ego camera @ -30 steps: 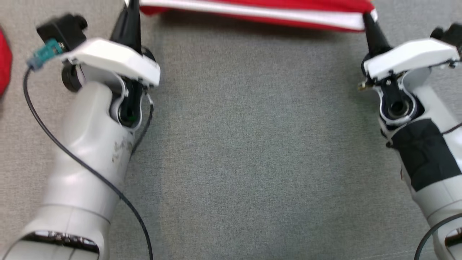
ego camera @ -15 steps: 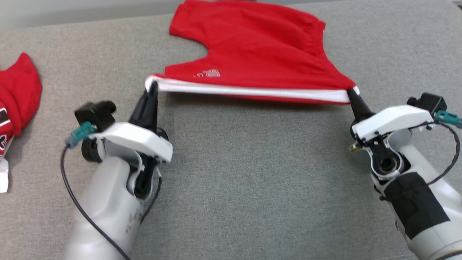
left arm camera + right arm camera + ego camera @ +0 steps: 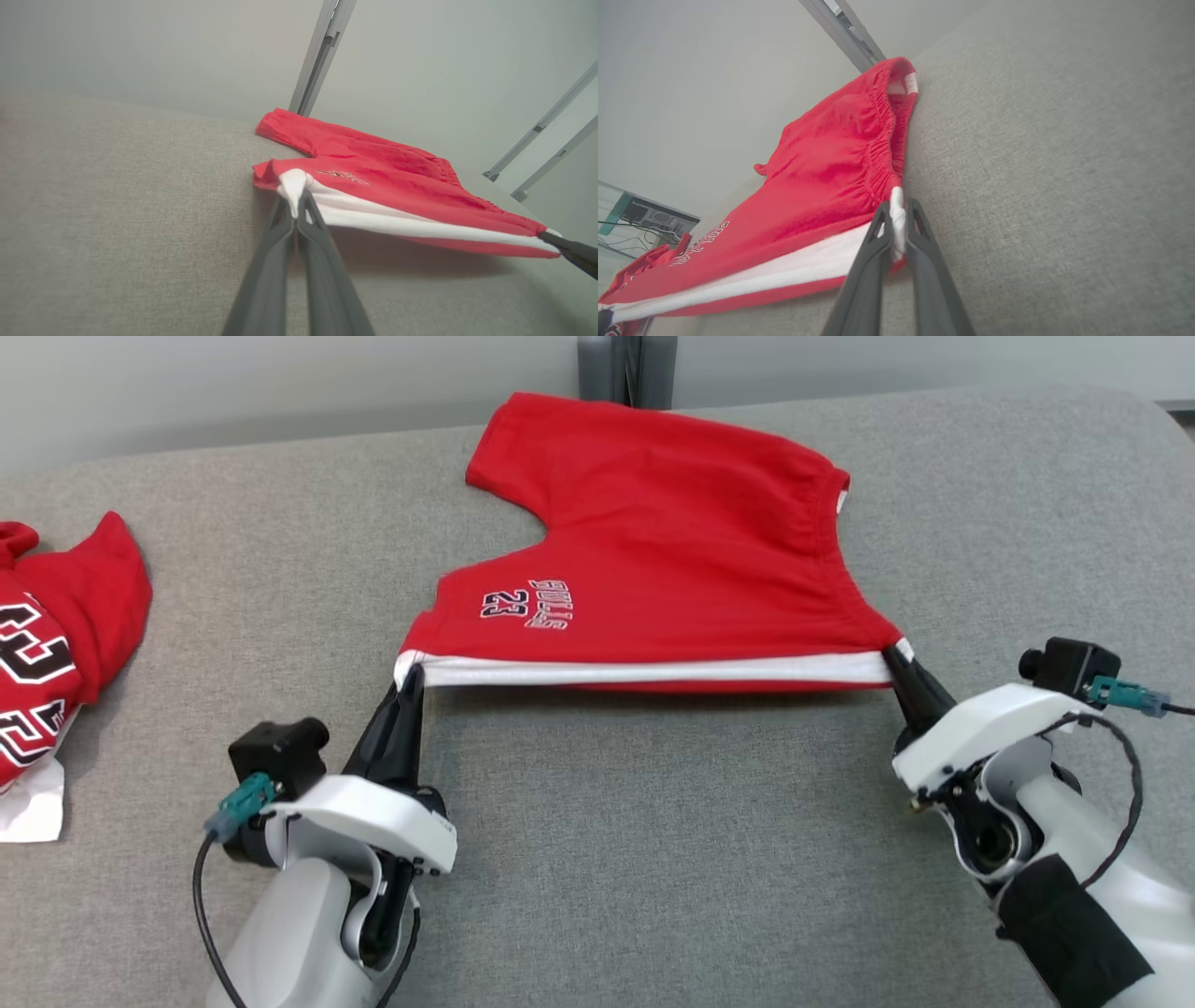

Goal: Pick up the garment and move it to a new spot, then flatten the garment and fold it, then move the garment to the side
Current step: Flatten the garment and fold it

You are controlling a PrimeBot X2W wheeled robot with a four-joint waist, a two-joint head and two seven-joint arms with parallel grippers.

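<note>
Tilted upward since half a second ago: head camera, with more of the far edge now in sight. Both grippers moved too, drawing the shorts toward the robot. Same hold as before on the red Bulls shorts (image 3: 672, 560).

Left gripper (image 3: 414, 677) clenched on the leg-hem end of the white side stripe, with a knot of white cloth bunched between its jaws. Right gripper (image 3: 893, 656) clenched on the waistband end of the same stripe, white cloth pinched just past the gathered elastic.

Stripe pulled straight and taut from the left jaws to the right jaws, raised off the grey fabric surface (image 3: 653, 859), with a shadow beneath. Long axis of the shorts along that line: waistband toward the right jaws, leg openings toward the left jaws.

Rest of the shorts spread beyond the jaws, sloping down onto the surface, far leg well past the left jaws. "BULLS 23" print face up just beyond the left jaws, letters sideways in the head view.

Second red garment (image 3: 56, 635) with white-edged numerals crumpled well out to the left of the left jaws, apart from the shorts. Grey post (image 3: 625, 369) upright behind the far leg.
</note>
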